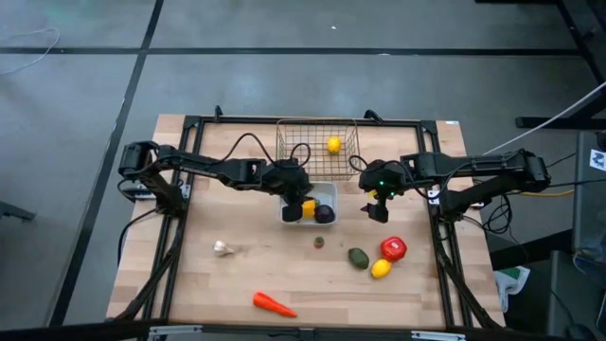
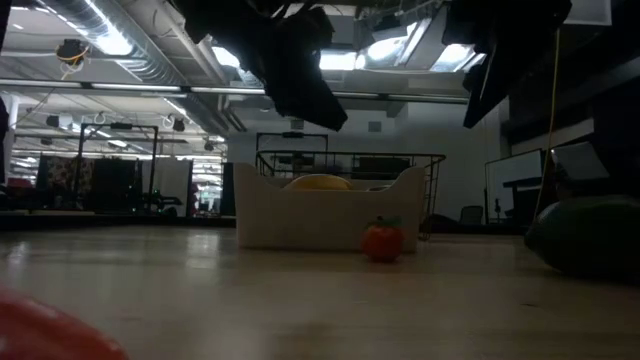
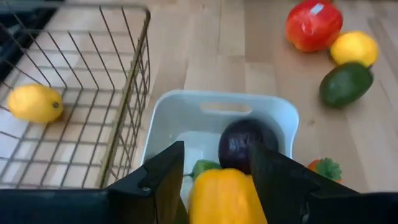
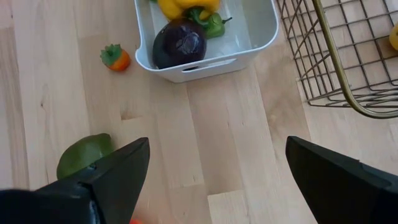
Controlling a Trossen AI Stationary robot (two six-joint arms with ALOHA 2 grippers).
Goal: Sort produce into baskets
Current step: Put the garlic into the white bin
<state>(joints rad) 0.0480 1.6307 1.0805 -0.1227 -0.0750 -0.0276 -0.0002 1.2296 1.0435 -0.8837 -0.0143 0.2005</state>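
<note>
- The left gripper [image 3: 214,180] hangs over the shallow white rectangular tray [image 1: 327,190] at mid-table; its dark fingers [image 3: 165,177] are spread, with the yellow bell pepper [image 3: 227,196] between them; whether the pads press it cannot be told
- In that tray the yellow pepper lies against a dark purple ball [image 3: 245,143]; a green stem piece [image 3: 202,167] shows beside them
- The thin-wire mesh basket [image 1: 317,142] stands touching the tray's far side; one yellow lemon [image 1: 333,145] lies in it, clear of the walls
- The right gripper [image 1: 377,210] hovers just beside the tray on the open wood; its fingers [image 4: 115,171] are spread wide and hold nothing
- Near the right edge a red tomato [image 1: 394,249], a second yellow lemon [image 1: 381,269] and a dark green avocado [image 1: 358,257] sit close together; a tiny orange fruit with a green cap [image 1: 320,242] sits apart, in front of the tray
- White garlic [image 1: 222,248] lies alone on the left; an orange carrot [image 1: 273,303] lies near the front edge; bare wood lies between them
</note>
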